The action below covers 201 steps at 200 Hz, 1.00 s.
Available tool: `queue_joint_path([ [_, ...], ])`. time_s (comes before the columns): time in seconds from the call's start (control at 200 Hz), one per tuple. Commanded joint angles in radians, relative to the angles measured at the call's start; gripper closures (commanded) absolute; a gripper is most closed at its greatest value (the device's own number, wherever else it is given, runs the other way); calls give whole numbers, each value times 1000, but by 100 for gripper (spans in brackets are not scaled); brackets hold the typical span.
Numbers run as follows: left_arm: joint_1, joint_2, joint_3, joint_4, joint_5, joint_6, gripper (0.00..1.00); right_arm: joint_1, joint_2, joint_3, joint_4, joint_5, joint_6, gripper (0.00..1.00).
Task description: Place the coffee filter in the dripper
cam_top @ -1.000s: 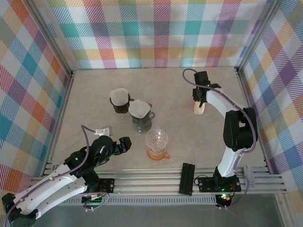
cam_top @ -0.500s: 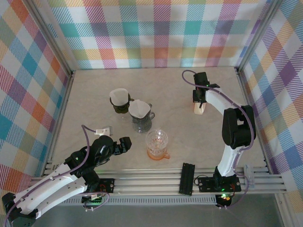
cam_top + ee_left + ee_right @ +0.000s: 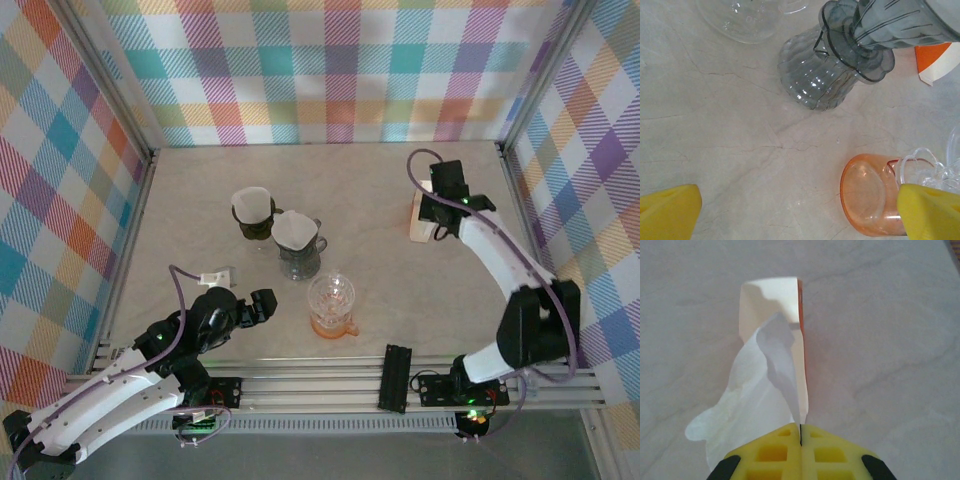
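My right gripper (image 3: 800, 427) is shut on the edge of a white coffee filter (image 3: 752, 400), which sticks out of a white and orange filter packet (image 3: 771, 302) lying on the table. From above, the right gripper (image 3: 436, 214) sits at the packet (image 3: 419, 222), back right. The empty clear dripper (image 3: 331, 296) stands on an orange base (image 3: 867, 195) at the table's middle front. My left gripper (image 3: 258, 304) is open just left of it, yellow fingers (image 3: 667, 212) spread wide with nothing between them.
A grey dripper (image 3: 297, 236) on a grey glass server (image 3: 815, 75) holds a filter. A dark glass dripper (image 3: 252, 212) behind it also holds one. A black block (image 3: 396, 377) lies on the front rail. Plaid walls enclose the table.
The right gripper's jaws have closed onto the filter. The right arm has swung its elbow out to the right and its wrist has shifted slightly right. The left arm has stayed still.
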Motion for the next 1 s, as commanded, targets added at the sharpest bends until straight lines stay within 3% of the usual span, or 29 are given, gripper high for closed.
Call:
queue_joint_path([
  [0.0, 10, -22, 21, 3, -16, -3, 0, 35, -134, -68, -57, -82, 71, 100],
  [0.155, 8, -40, 26, -5, -12, -2, 0, 164, -319, -90, -183, -118, 82, 100],
  [0.335, 10, -41, 35, -3, -8, -1, 0, 261, -430, 0, -337, -358, 135, 100],
  [0.58, 9, -41, 44, -10, -3, 2, 0, 369, -332, 212, -572, -584, 198, 100],
  [0.785, 10, -42, 44, -15, -4, 3, 0, 486, -212, 340, -677, -636, 248, 100],
  [1.0, 9, -47, 50, -27, -2, 16, 0, 523, -107, 383, -727, -634, 288, 100],
])
